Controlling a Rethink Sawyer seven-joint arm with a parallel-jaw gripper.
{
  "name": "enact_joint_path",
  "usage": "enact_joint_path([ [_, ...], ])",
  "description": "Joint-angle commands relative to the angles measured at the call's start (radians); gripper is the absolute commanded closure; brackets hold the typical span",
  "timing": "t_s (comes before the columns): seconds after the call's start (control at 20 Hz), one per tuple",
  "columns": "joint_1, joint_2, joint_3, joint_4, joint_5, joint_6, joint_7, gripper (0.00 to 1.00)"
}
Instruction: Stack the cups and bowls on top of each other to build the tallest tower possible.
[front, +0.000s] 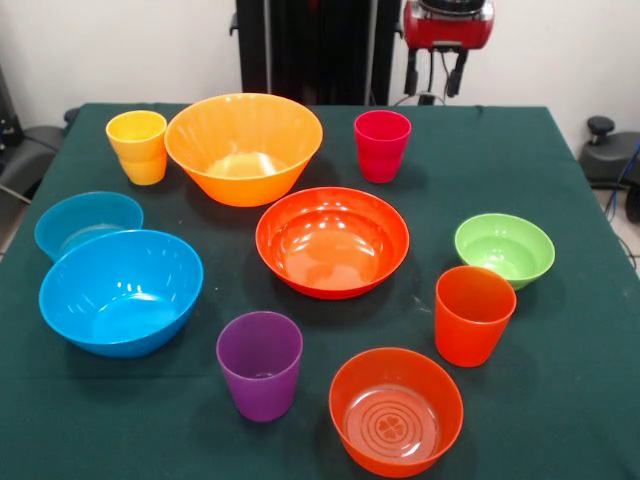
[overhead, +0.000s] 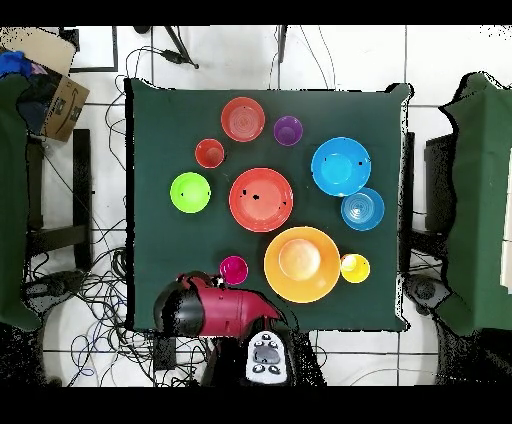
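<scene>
front view: my end effector hangs open and empty to the right of the crimson cup; i should descend squarely over its rim.

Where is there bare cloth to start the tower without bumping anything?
Two open patches, going by the front view: the near left corner, bordered by the large blue bowl and purple cup, and the right strip beyond the green bowl and orange-red cup. It is crowded around the red-orange bowl.
</scene>
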Motion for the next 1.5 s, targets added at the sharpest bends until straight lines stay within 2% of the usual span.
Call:
enact_joint_path([
  [0.05, -0.026, 0.096, 0.045, 0.035, -0.059, -0.095, 0.139, 0.0],
  [0.9, -0.047, 0.123, 0.053, 0.005, -0.081, -0.114, 0.132, 0.0],
  [1.3, -0.074, 0.086, 0.077, -0.066, -0.1, -0.054, 0.077, 0.0],
  [1.5, -0.086, 0.092, 0.102, -0.097, -0.095, -0.05, 0.075, 0.0],
])
